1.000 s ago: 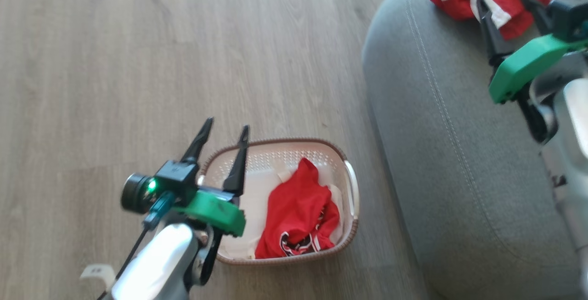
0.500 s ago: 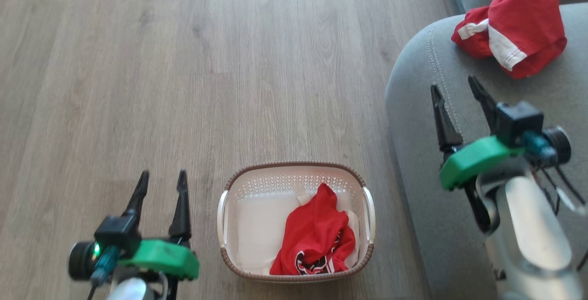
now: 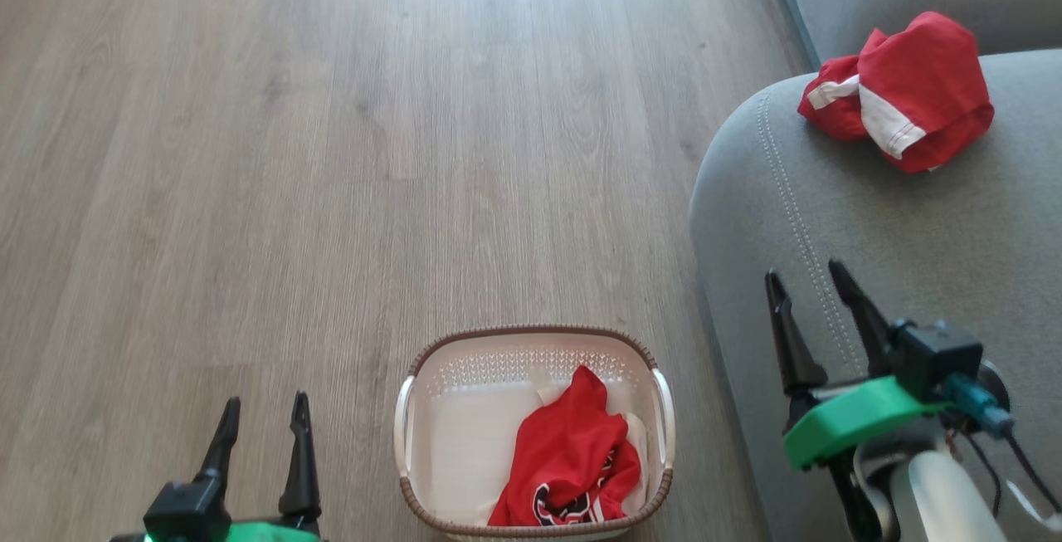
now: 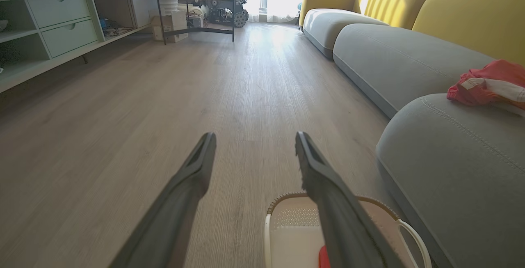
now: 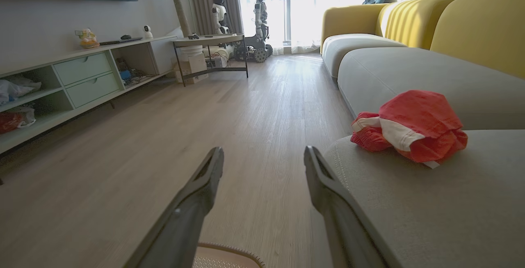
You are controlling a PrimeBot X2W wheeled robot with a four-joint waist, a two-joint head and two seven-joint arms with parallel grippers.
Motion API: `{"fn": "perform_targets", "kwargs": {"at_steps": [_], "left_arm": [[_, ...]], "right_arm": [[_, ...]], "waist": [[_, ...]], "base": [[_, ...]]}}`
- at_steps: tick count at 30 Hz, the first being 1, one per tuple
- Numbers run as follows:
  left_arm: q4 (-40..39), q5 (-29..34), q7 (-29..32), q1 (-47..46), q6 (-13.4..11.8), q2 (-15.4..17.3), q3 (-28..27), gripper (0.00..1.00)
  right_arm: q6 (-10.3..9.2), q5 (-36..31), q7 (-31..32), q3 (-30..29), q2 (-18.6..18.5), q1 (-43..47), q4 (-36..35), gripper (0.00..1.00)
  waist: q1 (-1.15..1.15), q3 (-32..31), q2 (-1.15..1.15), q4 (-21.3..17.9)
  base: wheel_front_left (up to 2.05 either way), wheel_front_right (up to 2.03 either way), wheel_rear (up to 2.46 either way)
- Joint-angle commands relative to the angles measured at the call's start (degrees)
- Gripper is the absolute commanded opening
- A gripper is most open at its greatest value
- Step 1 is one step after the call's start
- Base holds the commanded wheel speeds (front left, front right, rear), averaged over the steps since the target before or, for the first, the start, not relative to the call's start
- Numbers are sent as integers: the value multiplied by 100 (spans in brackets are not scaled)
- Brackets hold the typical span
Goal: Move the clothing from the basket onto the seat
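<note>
Head view: the basket [image 3: 531,331] stands on the floor [image 3: 332,152], just beside the left edge of the seat [image 3: 913,235]. The jersey [image 3: 572,459] lies crumpled in the basket's right half and reaches down to its near rim, with black-and-white lettering showing at the bottom. The basket's left half is bare. The second garment [image 3: 904,90], red with white trim, lies bunched at the seat's far left corner, close to the stitched edge. The left gripper [image 3: 265,399] hangs over the floor left of the basket, fingers spread wide and holding nothing. The right gripper [image 3: 805,271] hangs over the seat's left edge, near the stitching, also spread wide and holding nothing, well apart from the second garment.

Left wrist view: the two dark fingers stand wide apart with only floor between them. The basket's far rim and a sliver of red show at the bottom edge, partly behind the right finger. The second garment sits on the seat at the right edge, below yellow backrests [image 4: 467,17]. A shelf unit [image 4: 61,26] runs along the left wall.

Right wrist view: the fingers are again wide apart and hold nothing. The right finger crosses the seat's rounded edge. The second garment rests on the seat's far edge, ahead and to the right. A strip of the basket's brown rim shows at the bottom. A table [image 5: 211,40] stands farther off.
</note>
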State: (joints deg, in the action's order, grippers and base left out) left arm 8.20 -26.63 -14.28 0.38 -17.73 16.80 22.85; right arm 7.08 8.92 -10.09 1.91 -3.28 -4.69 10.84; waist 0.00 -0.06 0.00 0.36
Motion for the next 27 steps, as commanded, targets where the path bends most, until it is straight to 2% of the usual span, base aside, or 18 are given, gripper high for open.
{"fn": "perform_targets", "kwargs": {"at_steps": [1,10,27], "left_arm": [[-189,39,-72,-117,-24,52,-277,100],[-49,114,-72,78,127,-126,-525,100],[48,283,-72,162,308,-257,-766,100]], "right_arm": [[41,46,-22,161,39,-104,-249,100],[41,68,37,239,39,257,-316,100],[41,120,42,257,40,333,-284,100]], "waist": [[0,-33,0,-7],[0,-156,0,-6],[0,-176,0,61]], "base": [[0,0,0],[0,0,0],[0,0,0]]}}
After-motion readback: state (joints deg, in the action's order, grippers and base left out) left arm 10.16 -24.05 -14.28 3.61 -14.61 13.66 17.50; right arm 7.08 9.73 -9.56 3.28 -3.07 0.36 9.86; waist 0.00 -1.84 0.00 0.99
